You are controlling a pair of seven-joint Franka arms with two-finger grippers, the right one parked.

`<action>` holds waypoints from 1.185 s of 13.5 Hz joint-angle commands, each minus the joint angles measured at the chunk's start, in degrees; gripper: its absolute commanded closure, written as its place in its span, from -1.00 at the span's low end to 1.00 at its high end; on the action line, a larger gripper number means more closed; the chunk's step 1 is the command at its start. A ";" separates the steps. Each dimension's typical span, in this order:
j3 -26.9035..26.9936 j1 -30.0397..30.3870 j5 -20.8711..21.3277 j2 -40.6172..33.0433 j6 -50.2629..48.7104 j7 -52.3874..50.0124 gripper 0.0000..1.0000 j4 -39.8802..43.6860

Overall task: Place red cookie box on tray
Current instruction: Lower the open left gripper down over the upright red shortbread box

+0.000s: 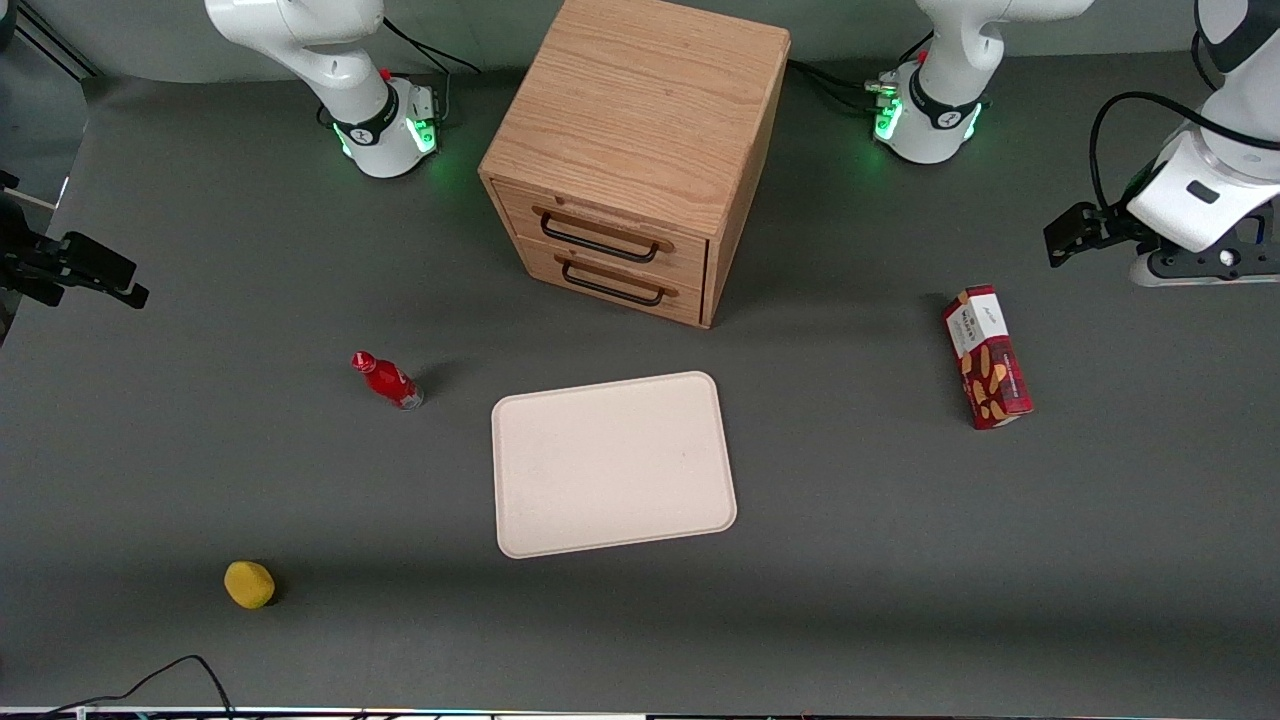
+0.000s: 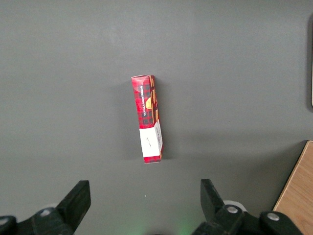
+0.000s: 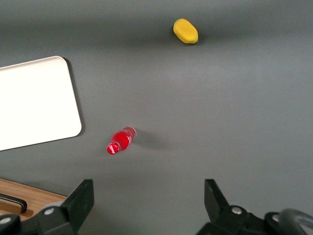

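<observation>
our left arm's tool point(image 2: 142, 205) hangs with its fingers spread wide and empty, above the dark grey tabletop point(image 1: 850, 560) near the long narrow dark-red cardboard cookie box point(image 1: 986, 356), which lies flat toward the working arm's end, well apart from the flat pale beige rectangular tray point(image 1: 612, 462). we judge it best to lower squarely and pinch across the box's narrow width, near its middle. the cardboard looks light and crushable, so we would close gently.

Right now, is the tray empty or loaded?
Empty. The tray shows bare; the red cookie box lies apart on the table; the open gripper hovers above it.
</observation>
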 commanded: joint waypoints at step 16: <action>0.12 0.68 -0.40 2.75 24.01 1.75 -1.00 -21.24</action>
